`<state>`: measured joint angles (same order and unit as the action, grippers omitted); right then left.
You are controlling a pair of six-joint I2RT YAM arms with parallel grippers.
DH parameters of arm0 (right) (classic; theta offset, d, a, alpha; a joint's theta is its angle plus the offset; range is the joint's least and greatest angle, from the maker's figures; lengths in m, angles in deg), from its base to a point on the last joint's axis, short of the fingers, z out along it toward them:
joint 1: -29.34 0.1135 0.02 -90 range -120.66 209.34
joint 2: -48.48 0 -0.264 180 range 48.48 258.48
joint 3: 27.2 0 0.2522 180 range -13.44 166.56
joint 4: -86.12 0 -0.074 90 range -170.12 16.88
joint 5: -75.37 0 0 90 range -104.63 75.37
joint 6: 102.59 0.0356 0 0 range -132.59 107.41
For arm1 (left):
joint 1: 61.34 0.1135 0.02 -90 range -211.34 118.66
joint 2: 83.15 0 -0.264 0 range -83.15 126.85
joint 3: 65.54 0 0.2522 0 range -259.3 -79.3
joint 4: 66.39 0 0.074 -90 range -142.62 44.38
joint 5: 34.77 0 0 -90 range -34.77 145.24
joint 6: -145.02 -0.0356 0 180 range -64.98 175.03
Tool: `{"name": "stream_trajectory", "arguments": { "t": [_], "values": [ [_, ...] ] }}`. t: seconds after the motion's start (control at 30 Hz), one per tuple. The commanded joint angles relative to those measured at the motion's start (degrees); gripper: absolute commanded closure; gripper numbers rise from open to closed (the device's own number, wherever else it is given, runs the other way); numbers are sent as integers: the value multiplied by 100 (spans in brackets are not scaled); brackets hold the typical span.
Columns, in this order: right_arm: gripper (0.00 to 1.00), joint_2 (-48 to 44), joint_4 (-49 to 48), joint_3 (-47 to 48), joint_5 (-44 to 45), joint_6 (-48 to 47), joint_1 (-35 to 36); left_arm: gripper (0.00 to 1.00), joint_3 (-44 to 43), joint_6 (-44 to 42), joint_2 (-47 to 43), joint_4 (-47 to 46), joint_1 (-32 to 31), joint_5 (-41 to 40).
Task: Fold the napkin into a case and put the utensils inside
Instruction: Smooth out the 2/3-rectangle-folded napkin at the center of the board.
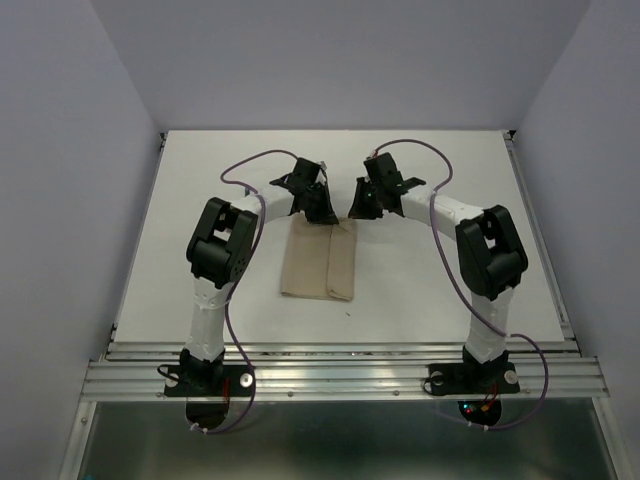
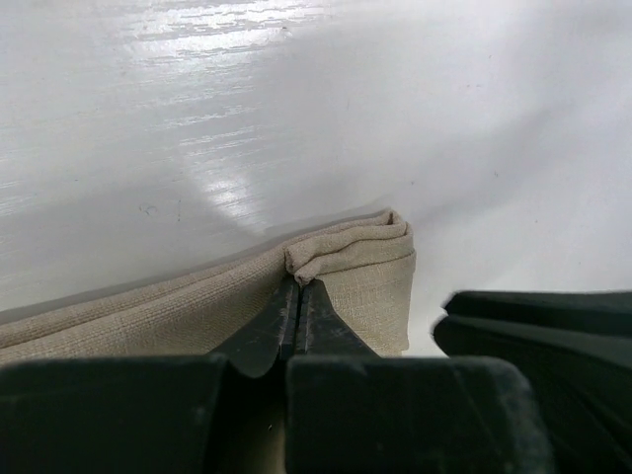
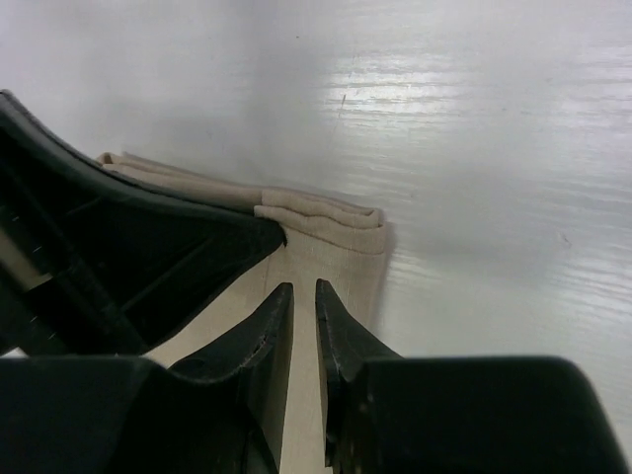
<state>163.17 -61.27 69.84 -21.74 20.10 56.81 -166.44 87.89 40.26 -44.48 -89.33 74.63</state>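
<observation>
- The napkin [image 1: 318, 263] lies folded into a flat oblong in the middle of the tabletop [image 1: 190, 210], with its long side running away from the arm bases.
- Its far edge is a stack of layers, and the top one curls into a small rolled lip [image 2: 346, 245] near a corner.
- The left jaws are closed. Their tips press into that lip and appear to pinch the top layer.
- The right jaws hover just beside them over the same far edge. They stand slightly apart with nothing between them.
- This looks like the start of another fold, taken from the far edge.
- To do it well, the right jaws should close on the same layer as the left before either arm lifts.
- Both arms should then rise level and low so the layers underneath stay flat and the crease lands square.
- The left pinch looks shallow, so a quick pull could slip it off.
</observation>
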Motion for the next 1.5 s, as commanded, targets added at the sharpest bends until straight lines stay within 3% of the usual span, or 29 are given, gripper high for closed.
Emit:
{"name": "stream_trajectory", "arguments": {
  "t": [0.0,0.5,0.73,0.97,1.47],
  "values": [
    [79,-544,-4,-190,368,-105,49,100,-32,10,-107,-32,48,-94],
    [81,430,-154,-93,-10,-87,101,100,56,-8,-213,-58,118,29],
    [83,36,-83,-102,263,-140,101,100,91,-43,-248,-76,136,55],
    [91,-246,-92,73,413,-96,101,100,153,-52,-274,-76,162,55],
    [94,817,-75,293,263,-122,154,100,494,0,-370,-198,232,38]
  ]
}}
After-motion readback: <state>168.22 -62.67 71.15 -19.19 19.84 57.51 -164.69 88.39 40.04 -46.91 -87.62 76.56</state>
